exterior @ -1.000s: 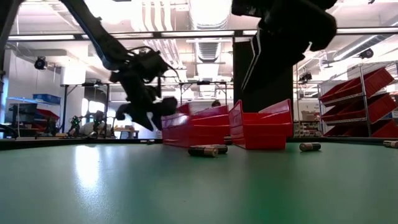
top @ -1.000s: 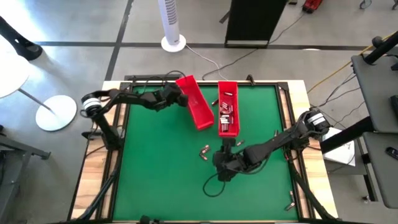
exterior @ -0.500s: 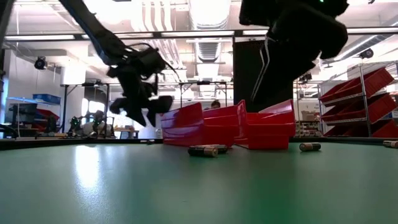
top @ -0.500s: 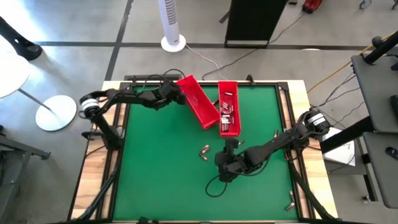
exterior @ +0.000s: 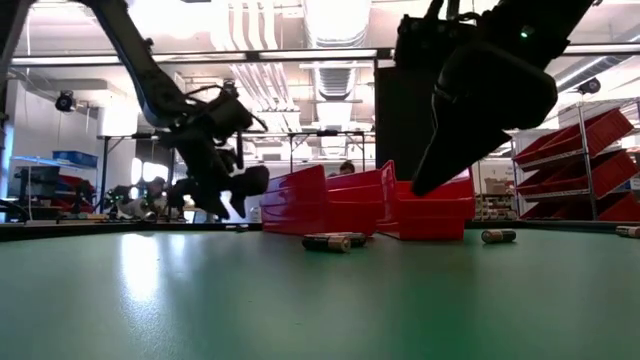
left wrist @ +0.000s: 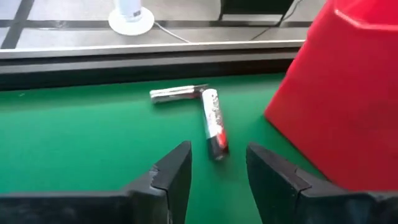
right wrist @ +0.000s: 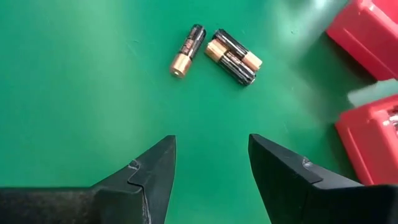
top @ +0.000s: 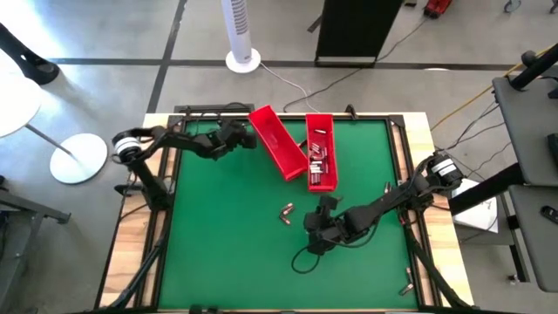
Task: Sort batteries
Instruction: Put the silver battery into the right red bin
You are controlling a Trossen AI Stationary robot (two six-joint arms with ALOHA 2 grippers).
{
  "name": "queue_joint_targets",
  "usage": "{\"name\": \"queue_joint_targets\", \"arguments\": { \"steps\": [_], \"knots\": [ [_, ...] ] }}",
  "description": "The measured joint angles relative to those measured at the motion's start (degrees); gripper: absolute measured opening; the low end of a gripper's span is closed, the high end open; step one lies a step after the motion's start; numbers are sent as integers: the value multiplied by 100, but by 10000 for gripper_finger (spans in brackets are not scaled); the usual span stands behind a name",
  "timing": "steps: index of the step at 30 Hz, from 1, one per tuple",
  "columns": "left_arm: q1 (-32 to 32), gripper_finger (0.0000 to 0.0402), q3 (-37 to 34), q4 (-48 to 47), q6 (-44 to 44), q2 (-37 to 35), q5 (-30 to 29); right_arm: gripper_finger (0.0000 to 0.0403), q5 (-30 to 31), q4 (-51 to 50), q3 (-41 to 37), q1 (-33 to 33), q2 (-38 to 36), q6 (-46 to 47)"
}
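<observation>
Since a second ago the left gripper [top: 247, 137] has drawn back from the tilted red tray [top: 275, 142], which then leaned against it and now lies flat at an angle on the green desk [top: 218, 227], its end close beside the second tray [top: 320, 150]; the right gripper [top: 324, 204] has come down slightly toward the desk. No writing or brand can be read on any battery or tray. In the high view the left arm reaches from the desk's left edge across the far side, wrist low, its gripper just beside the angled tray and apart from it. Its jaws stand spread and hold nothing; the left wrist view shows two batteries [left wrist: 212, 121] lying in an L on the cloth just ahead of the fingers [left wrist: 174, 173], one silvery, one silver with a red band, beside the tray's red wall [left wrist: 348, 93]. The right arm comes in from the right edge, bent low over the middle of the desk, gripper near the end of the second tray. Its jaws are also spread and empty, and the right wrist view looks down past them at three dark batteries with copper-coloured ends [right wrist: 214, 51] on the cloth, two touching side by side, the third just apart. More batteries [top: 317, 155] lie inside the second tray. In the low view another battery [exterior: 497, 236] rests alone on the desk to the right of the trays.
</observation>
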Motion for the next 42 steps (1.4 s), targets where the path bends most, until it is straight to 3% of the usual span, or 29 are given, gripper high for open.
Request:
{"name": "queue_joint_targets", "arguments": {
  "steps": [4,8,14,26,36,42],
  "knots": [
    [40,155,262,-120,-47,479,-9,195,2,96,39,-26,0,-328],
    [24,179,623,-674,-437,681,-468,196,3,142,91,-50,-2,-528],
    [22,187,1004,-1314,-500,883,-512,192,3,178,56,-52,-2,-568],
    [323,165,1988,-2741,54,1073,74,192,1,291,22,-48,-2,-501],
    [720,154,2182,-2835,433,1307,615,190,-8,405,22,-48,-2,-503],
    [651,153,2258,-2954,586,1350,591,188,-10,408,22,-50,-2,-508]
  ]
}}
